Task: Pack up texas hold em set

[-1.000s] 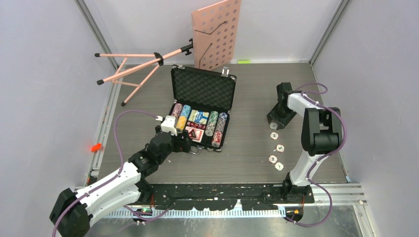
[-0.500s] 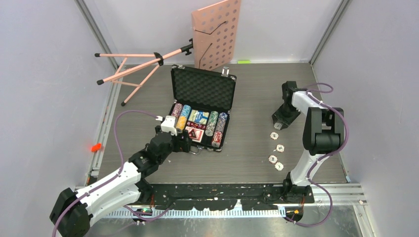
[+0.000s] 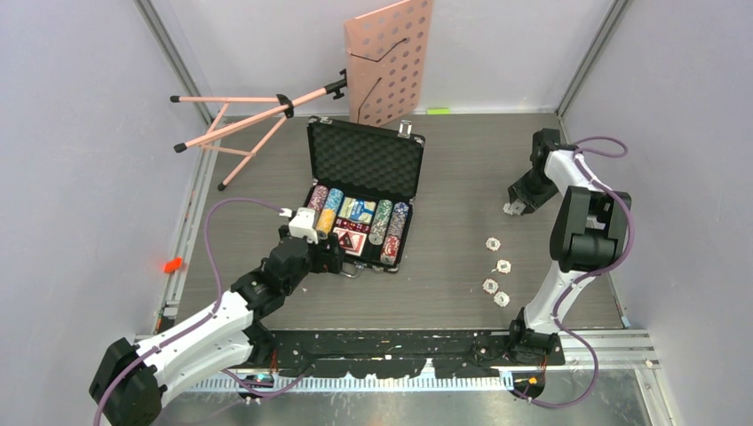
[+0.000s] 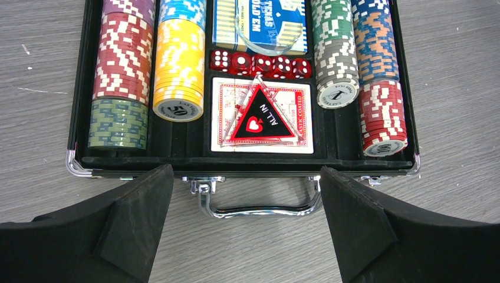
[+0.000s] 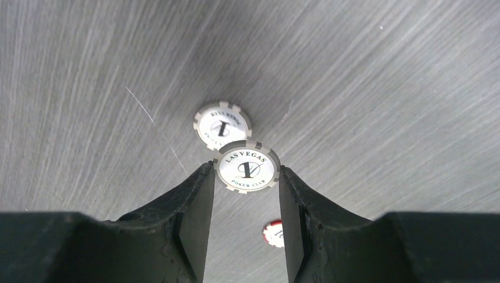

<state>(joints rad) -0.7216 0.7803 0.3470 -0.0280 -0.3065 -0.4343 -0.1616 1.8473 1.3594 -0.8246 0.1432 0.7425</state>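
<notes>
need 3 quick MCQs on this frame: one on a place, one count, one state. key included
1. Where are the left jaws?
A) at the front of the case, one on either side of its handle
B) behind the case, on its hinge side
C) beside the right arm's base

2. How many loose chips lie on the table to the right of the case?
A) two
B) five
C) seven

3. What state are the right jaws in?
A) wide open, empty
B) shut on a white chip marked 1
C) shut on a red die

Key:
1 A: the left wrist view shows the jaws spread wide to either side of the handle, not touching it.
2 B: the top view shows four in a loose column, plus one by the right jaws.
3 B: the right wrist view shows the white chip pinched by its edges, clear of the table.
</notes>
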